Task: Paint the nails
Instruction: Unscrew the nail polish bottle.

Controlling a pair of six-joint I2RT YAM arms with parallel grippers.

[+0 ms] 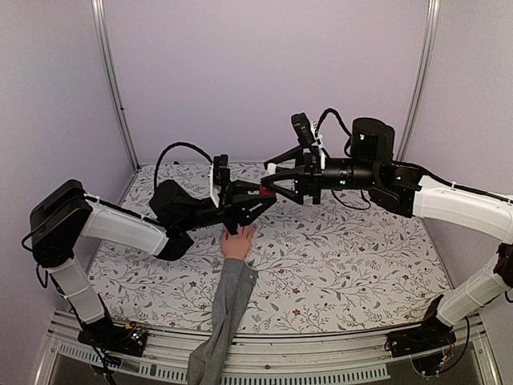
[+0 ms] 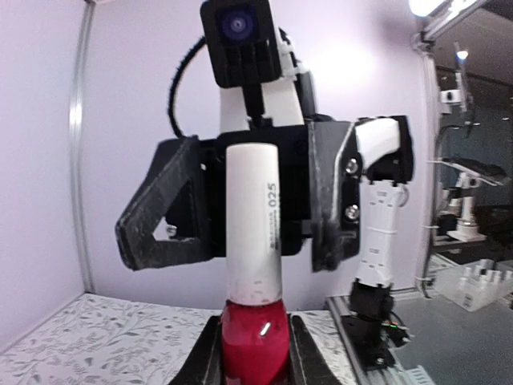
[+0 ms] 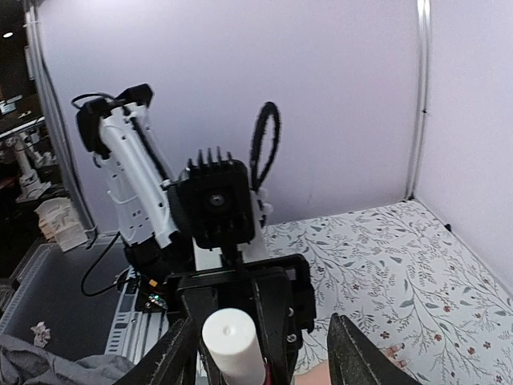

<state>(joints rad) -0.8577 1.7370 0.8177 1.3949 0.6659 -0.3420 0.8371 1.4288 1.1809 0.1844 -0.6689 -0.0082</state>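
Bottle (image 2: 254, 345) is pinched by left gripper (image 1: 258, 195) above mannequin hand (image 1: 238, 243); right gripper (image 3: 264, 354) is spread around the cap (image 2: 253, 216).

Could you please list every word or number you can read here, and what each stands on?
"025": runs up the side of the white cap of the red polish bottle.
A line of finer print beside it on the cap: too small to read.
No other text shows.

Number 025 printed sideways on the white cap (image 2: 252, 216) of the red polish bottle (image 2: 254, 341), smaller line beside it unreadable
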